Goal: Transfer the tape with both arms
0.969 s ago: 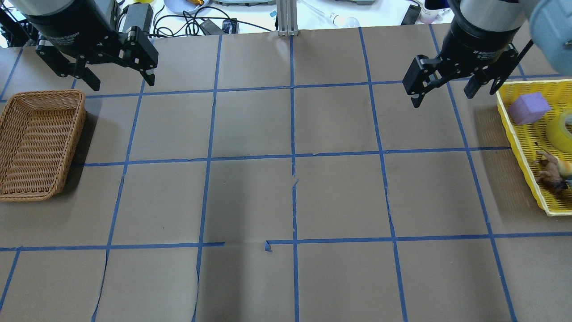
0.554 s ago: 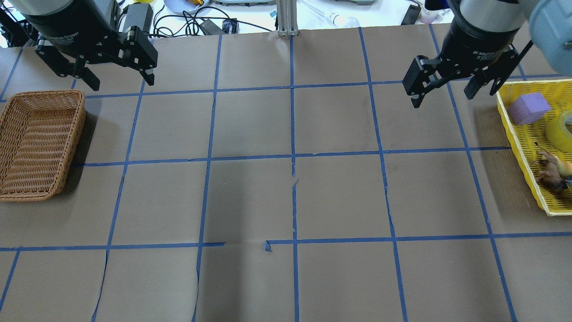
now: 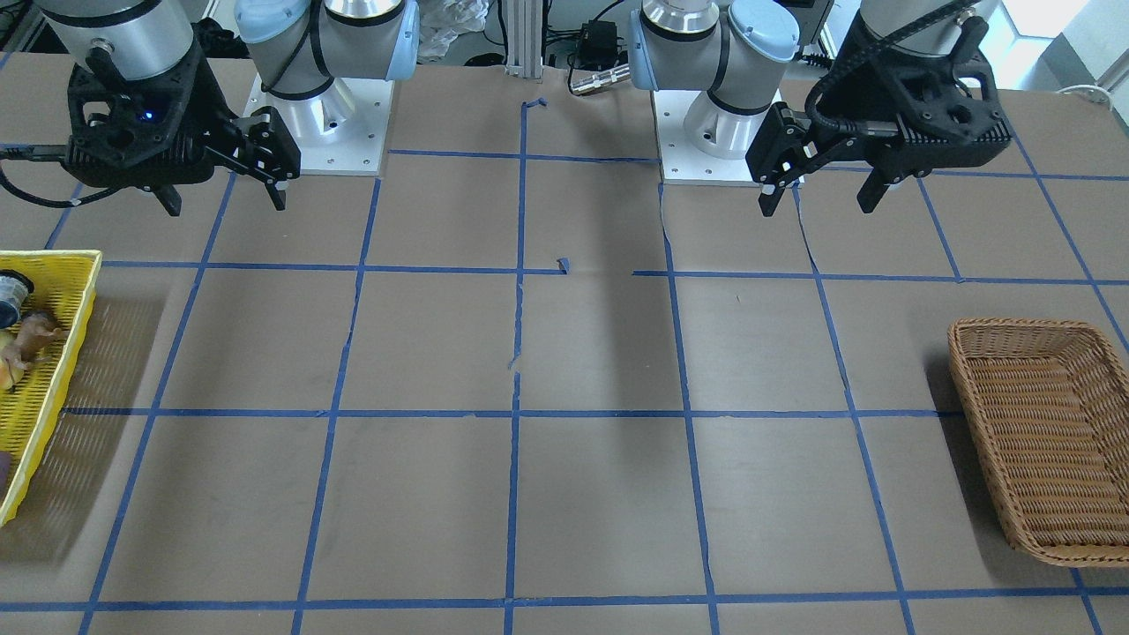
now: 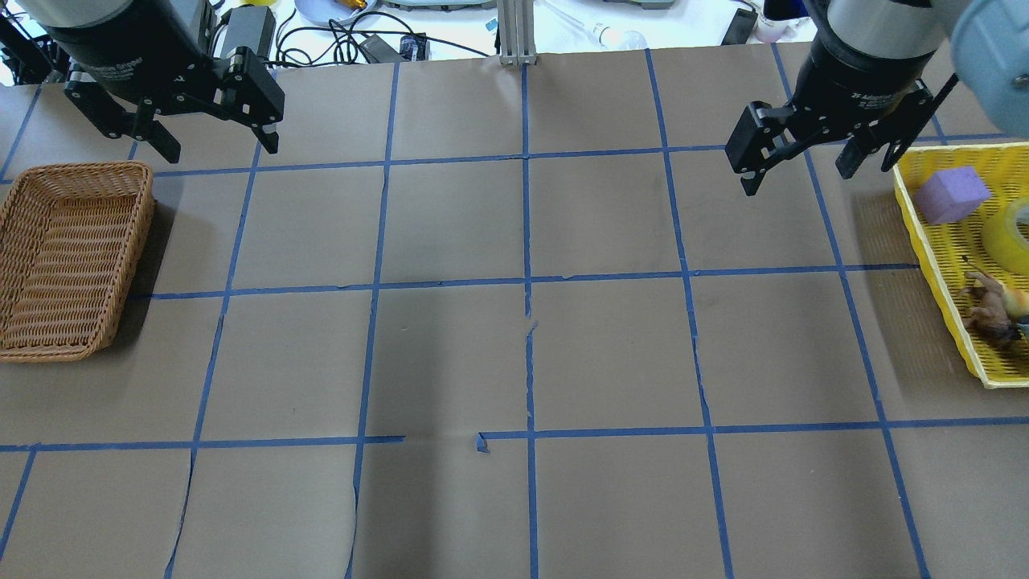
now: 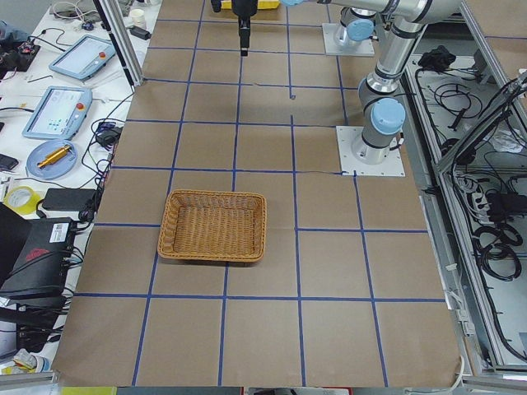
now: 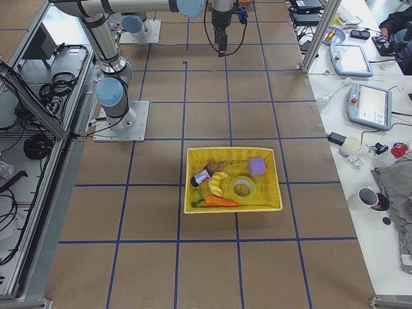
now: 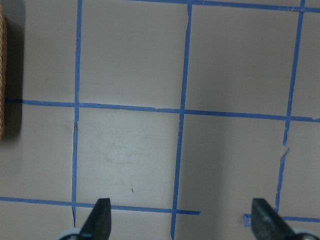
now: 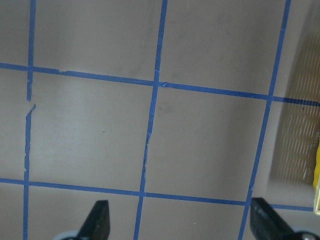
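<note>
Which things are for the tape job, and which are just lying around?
For the job: the tape in the yellow basket, the left gripper and right gripper, both open, probably the wicker basket.
Just lying about: the purple block, toy animal, carrot and can, all in the yellow basket.

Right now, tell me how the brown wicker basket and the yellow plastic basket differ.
The brown wicker basket is woven cane; the yellow plastic basket is perforated mesh. The wicker one holds nothing; the yellow one holds the roll of yellow tape, a purple block and more. The wicker one sits on the robot's left, the yellow one on its right. Both are rectangular, open-topped.
</note>
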